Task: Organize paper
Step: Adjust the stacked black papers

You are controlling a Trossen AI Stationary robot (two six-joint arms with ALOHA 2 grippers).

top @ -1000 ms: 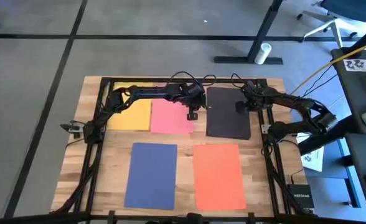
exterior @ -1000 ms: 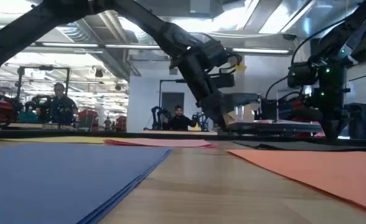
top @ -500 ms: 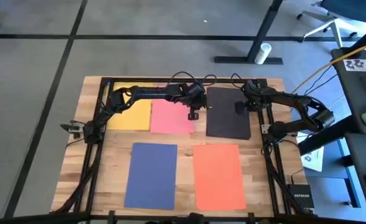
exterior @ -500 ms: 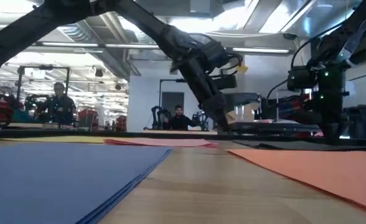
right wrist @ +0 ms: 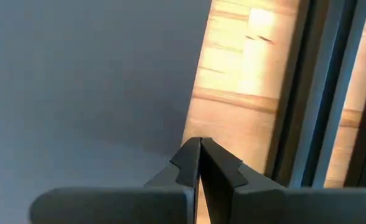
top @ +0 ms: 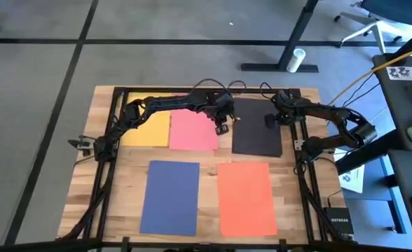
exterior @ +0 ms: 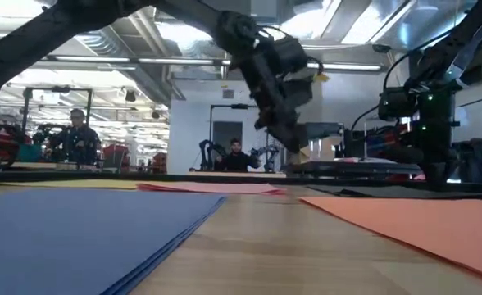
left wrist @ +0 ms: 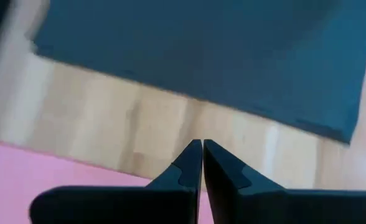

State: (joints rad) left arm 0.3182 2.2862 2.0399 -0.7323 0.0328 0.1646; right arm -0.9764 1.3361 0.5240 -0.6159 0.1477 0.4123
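- The yellow sheet (top: 148, 129) lay flat at the far left of the wooden table (top: 122, 182), partly under the left arm (top: 165, 106).
- The pink sheet (top: 192, 131) lay just beside it, to its right.
- The navy sheet (top: 171, 197) lay in the near row, in front of the yellow and pink ones and apart from them.
- The left gripper (top: 222, 127) hung over the bare strip of wood between the pink sheet and the black sheet (top: 255, 128), its fingers (left wrist: 184, 171) pressed together with nothing between them.
- The orange sheet (top: 246, 199) lay in the near row, beside the navy one, with a gap of wood between.
- The right gripper (top: 270, 120) sat over the right edge of the black sheet, its fingers (right wrist: 188, 163) clenched tight and empty, next to the dark frame rail (right wrist: 301, 93).
- In the low view, people (exterior: 75, 138) stood in the room beyond the table.
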